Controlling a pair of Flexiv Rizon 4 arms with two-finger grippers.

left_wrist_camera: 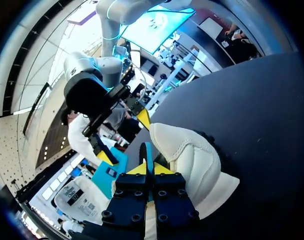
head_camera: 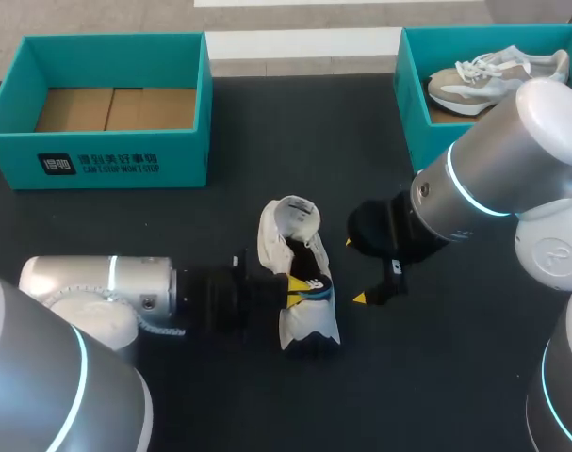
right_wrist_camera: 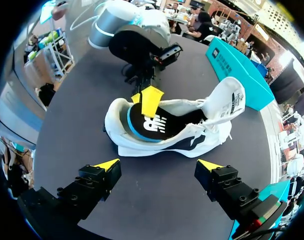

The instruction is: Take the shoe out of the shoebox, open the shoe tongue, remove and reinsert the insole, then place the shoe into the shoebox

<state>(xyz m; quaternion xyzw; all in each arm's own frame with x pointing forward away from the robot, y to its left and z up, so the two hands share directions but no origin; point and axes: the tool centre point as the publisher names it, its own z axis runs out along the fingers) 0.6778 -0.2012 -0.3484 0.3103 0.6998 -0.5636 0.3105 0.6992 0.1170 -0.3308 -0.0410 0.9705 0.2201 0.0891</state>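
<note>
1 dark table [head_camera: 295, 132] (matte surface), evenly lit.

Left claw [left_wrist_camera: 146, 169] pinched tight — right claw [right_wrist_camera: 159, 165] spread wide.

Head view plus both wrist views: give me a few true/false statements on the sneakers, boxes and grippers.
1. The white sneaker lies on the table, outside both boxes. True.
2. The right gripper is shut on it. False: it is open, clear of the sneaker.
3. The left shoebox holds a shoe. False: it holds none; the beige sneaker sits in the right shoebox.
4. The black insole sits inside the white sneaker. True.
</note>
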